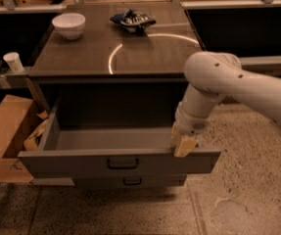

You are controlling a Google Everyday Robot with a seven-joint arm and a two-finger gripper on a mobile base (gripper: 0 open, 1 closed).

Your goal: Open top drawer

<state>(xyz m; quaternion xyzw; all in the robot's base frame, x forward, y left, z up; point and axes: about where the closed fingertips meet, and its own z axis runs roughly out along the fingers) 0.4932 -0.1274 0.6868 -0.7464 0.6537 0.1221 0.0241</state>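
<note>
grey top drawer (76,163) rim at end effector (184,145)

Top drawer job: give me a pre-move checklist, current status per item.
1. Top drawer out of the cabinet: ok, its inside shows.
2. Gripper placement: ok, at the drawer front's top edge, right of the handle.
3. Gripper touching the front: ok.
4. Bowl on the cabinet top, back from the front edge: ok.
5. Cardboard box apart from the drawer's left side: cannot tell.
</note>
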